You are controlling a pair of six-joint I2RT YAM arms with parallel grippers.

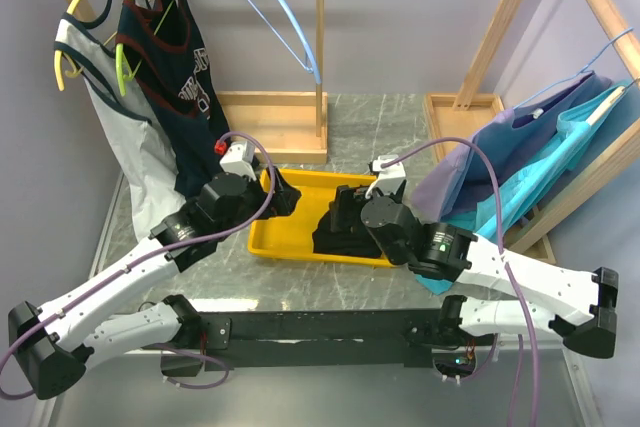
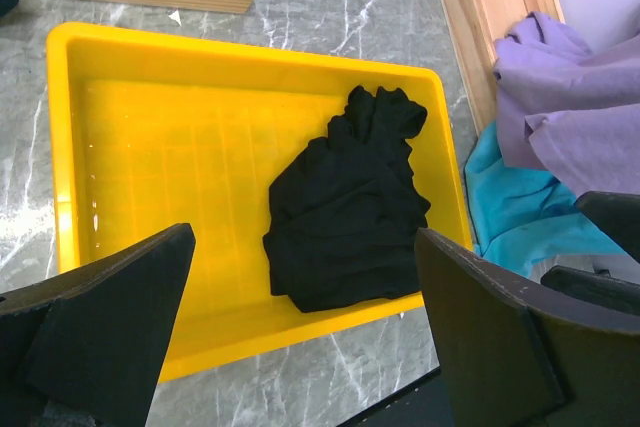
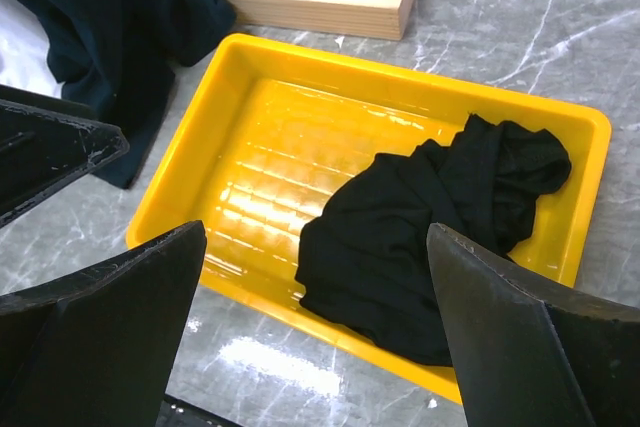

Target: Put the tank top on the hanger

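Note:
The black tank top (image 1: 335,235) lies crumpled in the right half of a yellow tray (image 1: 300,251). It also shows in the left wrist view, tank top (image 2: 350,217), and in the right wrist view, tank top (image 3: 430,237). The light-blue hanger (image 1: 282,19) hangs by its hook from the wooden rail at the back. My left gripper (image 1: 283,192) hovers over the tray's left end, open and holding nothing (image 2: 305,237). My right gripper (image 1: 348,212) hovers above the tank top, also open and holding nothing (image 3: 316,229).
A navy top (image 1: 170,67) and a white-grey top (image 1: 125,137) hang on yellow-green hangers at the back left. The rack's wooden base (image 1: 275,127) stands behind the tray. Purple cloth (image 1: 500,162) and teal cloth (image 1: 560,172) drape on the right-hand frame.

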